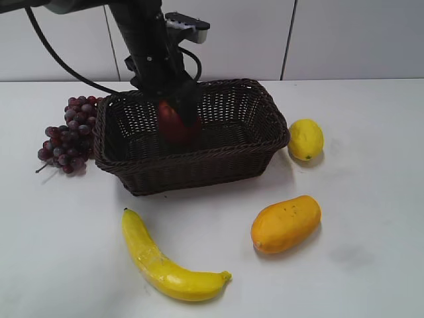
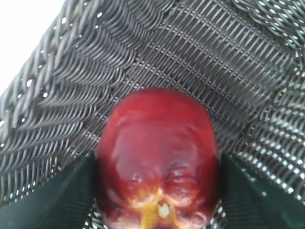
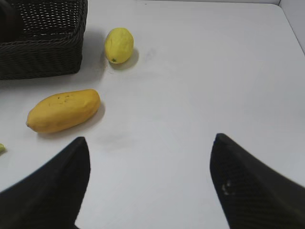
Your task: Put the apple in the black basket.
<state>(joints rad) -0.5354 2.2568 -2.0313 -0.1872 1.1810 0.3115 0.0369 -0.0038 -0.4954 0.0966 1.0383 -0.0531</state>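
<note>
The dark red glossy apple (image 1: 173, 122) is inside the black basket (image 1: 218, 162), held low between the fingers of my left gripper (image 1: 179, 119). In the left wrist view the apple (image 2: 157, 148) fills the middle, with a dark finger on each side and the basket's woven floor (image 2: 190, 62) just beyond it. I cannot tell whether the apple touches the floor. My right gripper (image 3: 148, 157) is open and empty over bare table, out of the exterior view. The basket's corner (image 3: 43, 52) shows at the right wrist view's top left.
A bunch of purple grapes (image 1: 66, 136) lies left of the basket. A lemon (image 1: 305, 139) (image 3: 118, 45) lies at its right. A yellow-orange mango (image 1: 285, 223) (image 3: 63, 110) and a banana (image 1: 169, 262) lie in front on the white table.
</note>
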